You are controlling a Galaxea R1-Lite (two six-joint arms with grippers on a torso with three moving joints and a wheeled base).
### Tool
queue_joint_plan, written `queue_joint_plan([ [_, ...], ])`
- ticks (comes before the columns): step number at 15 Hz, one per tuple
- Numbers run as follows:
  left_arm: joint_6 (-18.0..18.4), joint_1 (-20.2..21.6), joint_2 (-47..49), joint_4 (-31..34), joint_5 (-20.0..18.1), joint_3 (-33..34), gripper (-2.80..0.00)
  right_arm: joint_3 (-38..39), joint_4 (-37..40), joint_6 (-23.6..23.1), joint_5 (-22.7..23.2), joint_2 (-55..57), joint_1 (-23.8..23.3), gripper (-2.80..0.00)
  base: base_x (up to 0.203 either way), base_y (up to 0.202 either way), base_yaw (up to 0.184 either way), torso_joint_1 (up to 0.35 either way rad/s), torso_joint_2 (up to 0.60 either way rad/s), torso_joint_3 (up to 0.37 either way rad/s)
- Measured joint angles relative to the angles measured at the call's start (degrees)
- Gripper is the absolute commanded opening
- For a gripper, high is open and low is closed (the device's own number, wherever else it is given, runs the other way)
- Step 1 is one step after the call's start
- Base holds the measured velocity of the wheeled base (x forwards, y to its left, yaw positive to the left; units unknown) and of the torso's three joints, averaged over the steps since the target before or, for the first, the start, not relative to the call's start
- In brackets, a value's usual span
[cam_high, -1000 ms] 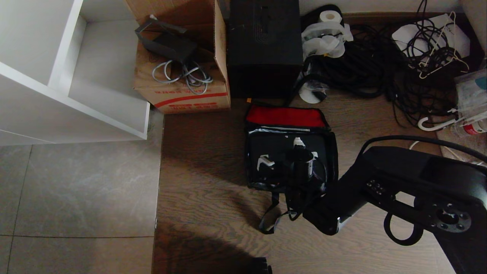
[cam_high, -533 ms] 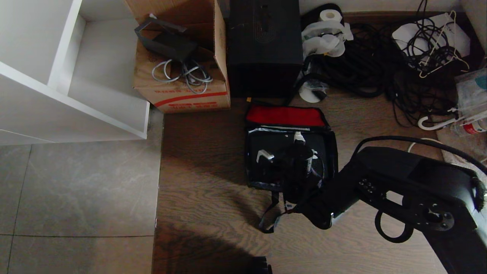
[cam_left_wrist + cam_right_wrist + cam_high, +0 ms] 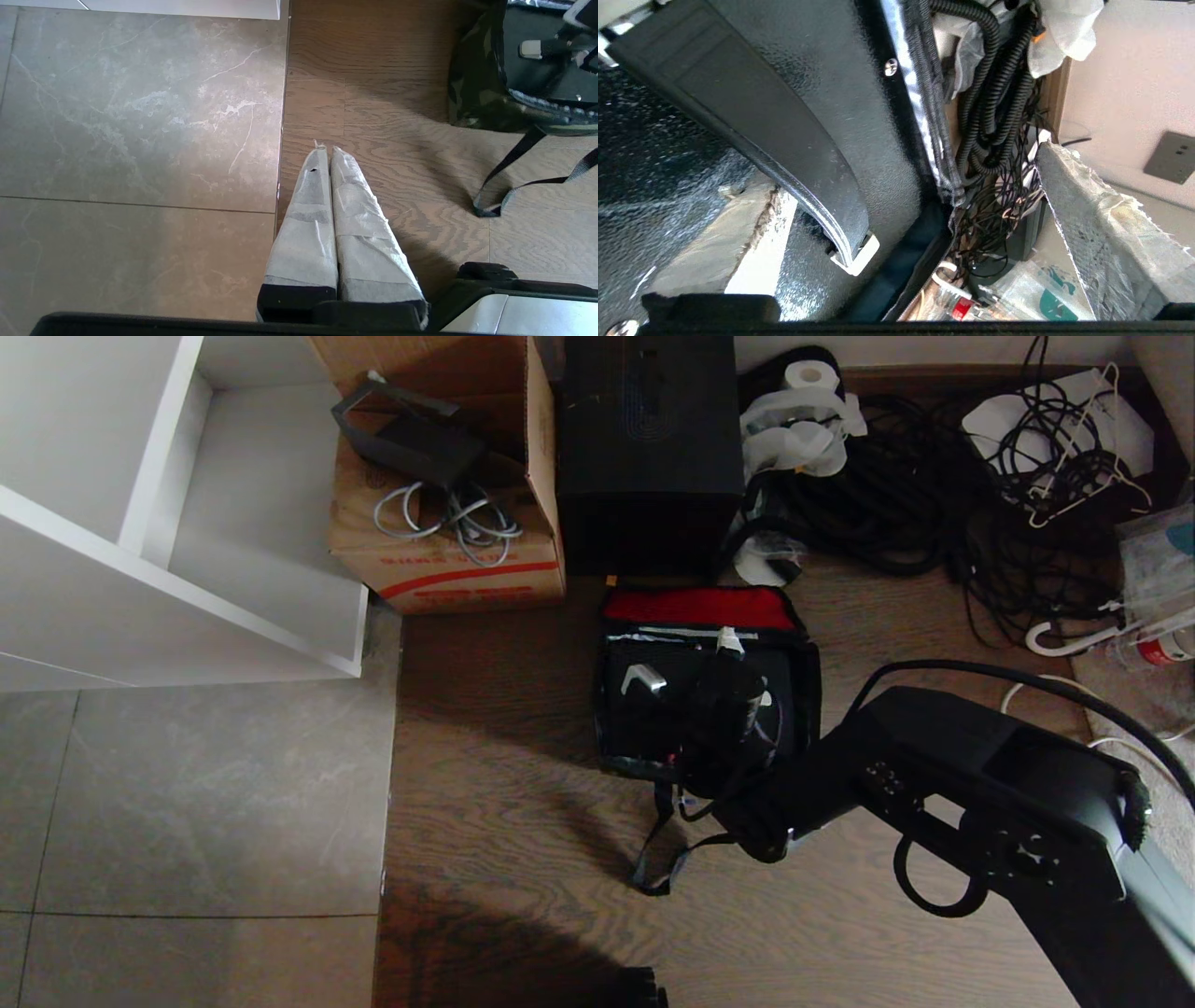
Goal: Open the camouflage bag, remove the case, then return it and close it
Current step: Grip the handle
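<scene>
The camouflage bag [image 3: 700, 609] lies open on the wood floor, its red-lined lid folded back toward the wall. The black case [image 3: 653, 723] sits inside it, with a silver fitting [image 3: 644, 679] on top. My right gripper [image 3: 738, 695] is low over the case's right part and open. In the right wrist view the gripper [image 3: 913, 170] has one taped finger [image 3: 752, 224] on the case [image 3: 859, 93] beside its curved black handle [image 3: 784, 140]. The other finger [image 3: 1101, 224] stands beyond the bag's zip edge [image 3: 924, 116]. My left gripper [image 3: 327, 149] hangs shut above the floor, left of the bag [image 3: 476, 93].
A tall black box [image 3: 649, 457] and a brown cardboard box [image 3: 448, 523] stand just behind the bag. Tangled cables [image 3: 934, 495] fill the back right. A white shelf unit [image 3: 187, 523] is at the left. The bag's black straps [image 3: 672, 849] trail toward me.
My right arm has reached further in over the bag, still open. The bag and case have shifted a little toward the black box. The left arm has not moved.
</scene>
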Motion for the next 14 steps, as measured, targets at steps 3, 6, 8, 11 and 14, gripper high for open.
queue_joint_plan([
  [3,0.0,0.0,0.0,0.0,0.0,0.0,-2.8,-2.3,0.4,-0.4,-0.2,0.2,-0.9,0.0,0.0,0.0,0.0,0.0,0.0,0.0],
  [6,0.0,0.0,0.0,0.0,0.0,0.0,-2.8,-1.5,-0.5,-0.4,-0.2,0.2,-1.3,0.0,0.0,0.0,0.0,0.0,0.0,0.0],
  [8,0.0,0.0,0.0,0.0,0.0,0.0,-2.8,-0.6,-1.0,-0.5,-0.5,0.8,-1.5,0.0,0.0,0.0,0.0,0.0,0.0,0.0],
  [11,0.0,0.0,0.0,0.0,0.0,0.0,-2.8,-0.4,-3.0,-0.6,-2.5,2.3,-1.5,0.0,0.0,0.0,0.0,0.0,0.0,0.0],
  [14,0.0,0.0,0.0,0.0,0.0,0.0,-2.8,-0.7,-3.9,-1.1,-2.6,4.2,-1.4,0.0,0.0,0.0,0.0,0.0,0.0,0.0],
])
